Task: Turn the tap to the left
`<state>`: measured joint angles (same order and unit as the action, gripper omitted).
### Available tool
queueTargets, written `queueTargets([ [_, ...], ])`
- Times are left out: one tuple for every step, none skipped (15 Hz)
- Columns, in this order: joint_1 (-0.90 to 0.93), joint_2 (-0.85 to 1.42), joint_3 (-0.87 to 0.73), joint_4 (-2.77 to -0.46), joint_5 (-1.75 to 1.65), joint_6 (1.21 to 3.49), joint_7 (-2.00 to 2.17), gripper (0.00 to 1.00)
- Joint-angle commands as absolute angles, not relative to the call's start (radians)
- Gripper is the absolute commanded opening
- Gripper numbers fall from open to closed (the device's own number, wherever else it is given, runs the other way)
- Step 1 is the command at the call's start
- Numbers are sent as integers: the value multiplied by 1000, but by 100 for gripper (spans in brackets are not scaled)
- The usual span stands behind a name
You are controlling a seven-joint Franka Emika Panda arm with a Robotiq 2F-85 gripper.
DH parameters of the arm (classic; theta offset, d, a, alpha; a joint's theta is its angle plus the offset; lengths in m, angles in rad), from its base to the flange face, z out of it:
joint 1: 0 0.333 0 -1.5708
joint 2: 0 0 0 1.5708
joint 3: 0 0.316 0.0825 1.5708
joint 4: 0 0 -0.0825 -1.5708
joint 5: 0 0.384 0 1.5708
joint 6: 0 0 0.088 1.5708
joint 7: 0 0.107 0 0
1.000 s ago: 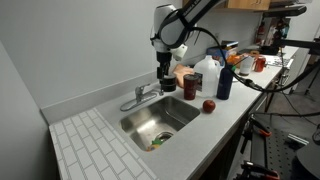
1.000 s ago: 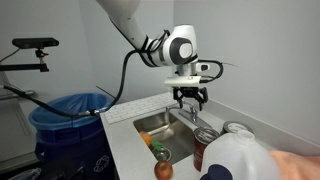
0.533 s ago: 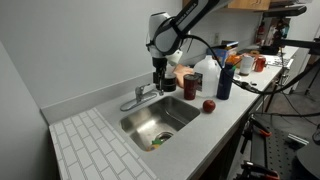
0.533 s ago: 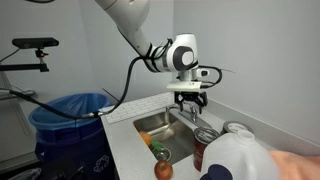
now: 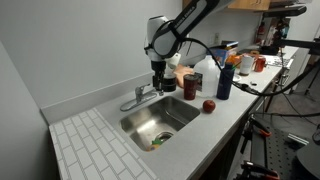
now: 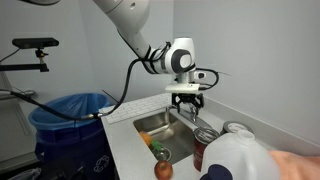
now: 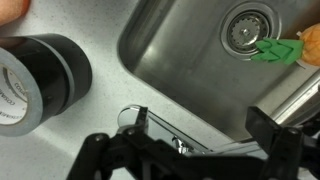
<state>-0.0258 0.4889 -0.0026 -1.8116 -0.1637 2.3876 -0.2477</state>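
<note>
The tap (image 5: 141,96) is a small chrome faucet on the back rim of the sink (image 5: 160,120), its spout reaching out over the basin. It also shows in the other exterior view (image 6: 187,113) and, close up, in the wrist view (image 7: 190,135). My gripper (image 5: 158,84) hangs right over the end of the tap's base plate nearest the tape, fingers pointing down. In the wrist view my gripper (image 7: 190,140) is open, with the tap's base plate showing between its two fingers; I cannot tell whether a finger touches it.
A black roll of tape (image 7: 35,80) lies on the counter beside the sink. A red apple (image 5: 208,105), a blue bottle (image 5: 225,78), a white jug (image 5: 208,78) and cans crowd the counter next to it. An orange-green item (image 7: 285,48) sits by the drain (image 7: 243,28).
My gripper has moved down and a little along the base plate toward the tap's handle. The tap itself has not visibly turned.
</note>
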Motion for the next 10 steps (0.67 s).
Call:
queueTargets([
  [-42, 465, 53, -1824, -113, 2348, -328, 100],
  [-42, 452, 60, -1835, -108, 2339, -339, 100],
  [-44, 450, 70, -1834, -99, 2324, -357, 100],
  [-44, 449, 78, -1832, -92, 2311, -373, 100],
  [-47, 450, 89, -1829, -80, 2297, -394, 100],
  [-51, 453, 108, -1823, -56, 2267, -426, 100],
  [-46, 454, 117, -1819, -44, 2247, -440, 100],
  [-44, 454, 131, -1813, -28, 2223, -463, 100],
  [-41, 462, 137, -1803, -22, 2203, -474, 100],
  [-38, 465, 146, -1798, -15, 2188, -488, 100],
])
